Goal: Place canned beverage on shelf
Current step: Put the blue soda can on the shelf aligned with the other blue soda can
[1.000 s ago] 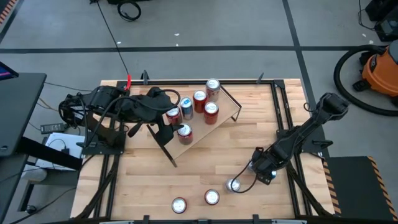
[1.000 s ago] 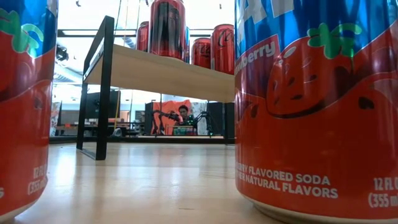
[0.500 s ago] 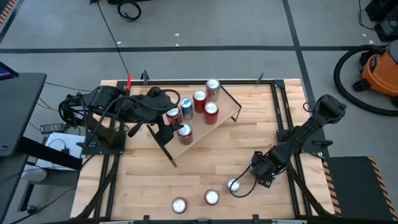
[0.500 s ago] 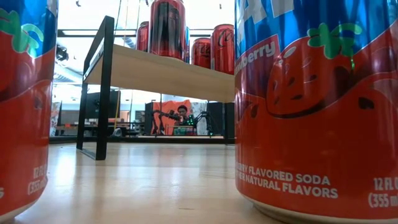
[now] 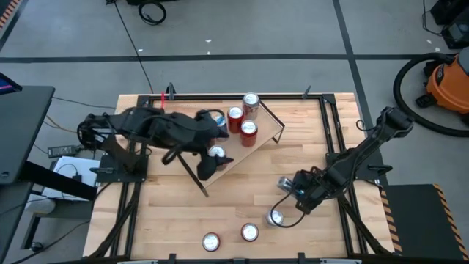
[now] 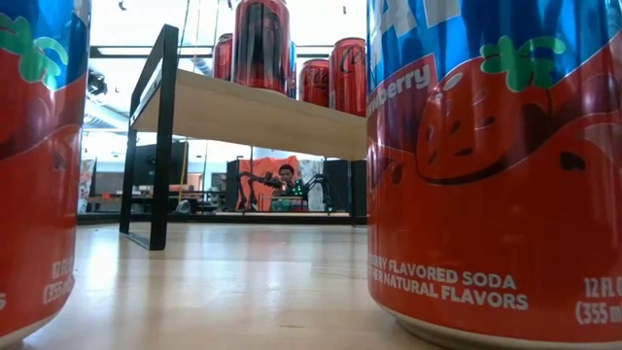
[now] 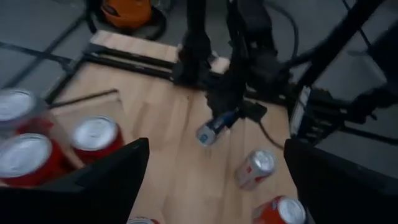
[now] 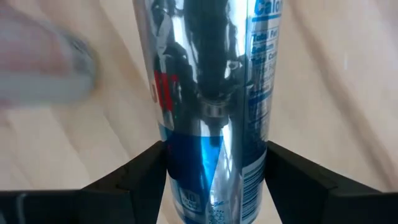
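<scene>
The shelf (image 5: 268, 126), a light-wood board on black wire legs, stands at the table's far middle and bears several red cans (image 5: 249, 130). It also shows in the low view (image 6: 253, 112). My left gripper (image 5: 208, 167) hangs open over the shelf's near-left end, touching nothing (image 7: 217, 186). Near the table's right side, my right gripper (image 5: 294, 188) is shut on a slim blue and silver can (image 5: 284, 183), which fills the right wrist view (image 8: 211, 124). The left wrist view shows this can (image 7: 210, 130) tilted under that gripper. My right gripper pinches the slim can by its two side walls (image 8: 166, 163) between its two fingers (image 8: 134, 180). The fingers slant down from above. The can is tilted, its silver top (image 5: 281, 183) toward the table's left. Whether its lower end touches the table I cannot tell.
Three more cans stand on the table near its front edge (image 5: 275, 218) (image 5: 249, 233) (image 5: 211, 242). Two of them loom close in the low view (image 6: 39, 165) (image 6: 496, 165). Black frame rails (image 5: 333, 147) run along the table's sides. Bare wood lies between the shelf and the front cans.
My left arm has reached toward the table's right across the shelf, now covering the shelf's left cans. My right gripper has swung toward the table's left and risen a little, turning at the wrist, so that the slim can now shows tilted beside it.
</scene>
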Controlling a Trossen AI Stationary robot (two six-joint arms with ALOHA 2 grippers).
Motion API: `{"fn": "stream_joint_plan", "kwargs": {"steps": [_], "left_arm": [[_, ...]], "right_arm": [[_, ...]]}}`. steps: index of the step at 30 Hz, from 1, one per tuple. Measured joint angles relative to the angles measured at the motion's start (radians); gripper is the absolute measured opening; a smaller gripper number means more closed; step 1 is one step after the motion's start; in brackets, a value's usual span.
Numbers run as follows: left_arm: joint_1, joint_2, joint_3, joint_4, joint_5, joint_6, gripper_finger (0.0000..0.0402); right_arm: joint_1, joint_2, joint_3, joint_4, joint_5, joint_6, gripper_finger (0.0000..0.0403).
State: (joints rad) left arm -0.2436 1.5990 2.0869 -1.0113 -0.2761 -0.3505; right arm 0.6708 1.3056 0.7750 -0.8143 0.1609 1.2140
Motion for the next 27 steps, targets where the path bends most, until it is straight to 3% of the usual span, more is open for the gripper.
{"fn": "stream_joint_plan", "kwargs": {"steps": [14, 27], "left_arm": [[0.042, 0.158, -0.002, 0.076, 0.227, 0.046, 0.0385], [0.064, 0.178, -0.001, 0.244, 0.229, 0.067, 0.0385]], "right_arm": [[-0.072, -0.027, 0.195, 0.094, 0.266, -0.236, 0.0249], [-0.126, -0.029, 0.257, 0.452, 0.433, -0.512, 0.0249]]}}
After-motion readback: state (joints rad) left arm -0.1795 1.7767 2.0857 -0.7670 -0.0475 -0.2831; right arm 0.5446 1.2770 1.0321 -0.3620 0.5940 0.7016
